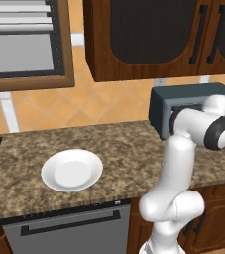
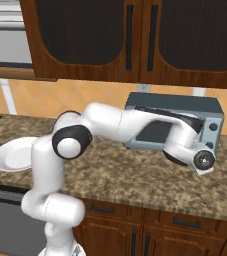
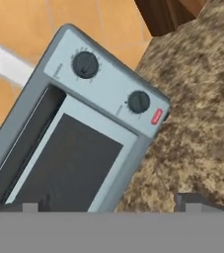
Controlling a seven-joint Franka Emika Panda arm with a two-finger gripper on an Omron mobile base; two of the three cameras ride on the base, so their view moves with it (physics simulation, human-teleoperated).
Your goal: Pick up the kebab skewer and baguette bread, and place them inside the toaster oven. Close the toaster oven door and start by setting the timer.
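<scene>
1. In the left base view I saw the toaster oven (image 1: 193,99) at the right of the frame, standing on the speckled brown table (image 1: 119,144) against the orange tiled wall (image 1: 99,101), with my arm (image 1: 176,168) rising in front of it and hiding part of its front.
2. In the right base view the same oven (image 2: 205,107) sat in the middle right of the frame, and the arm (image 2: 120,122) reached across its dark front toward the right end.
3. In the hand view the oven (image 3: 39,89) lay tilted across the left and centre of the frame, and the toaster oven door (image 3: 66,165) looked close to shut, though a dark strip ran along one long edge and I could not tell whether that was a gap.
4. Two dark knobs, one (image 3: 85,64) toward the top of the frame and one (image 3: 138,102) lower right, sat on the pale control panel, with a small red button (image 3: 156,116) just beside the second.
5. The claw (image 3: 113,205) stood wide apart with nothing between its tips; one finger tip (image 3: 197,201) showed at the bottom right over the table, the other at the bottom left over the door.
6. A white plate (image 1: 72,169) sat bare on the table at the lower left of the left base view, well apart from the oven.
7. Dark wooden cabinets (image 2: 130,40) hung above the oven, and a window (image 1: 25,44) filled the upper left of the left base view.
</scene>
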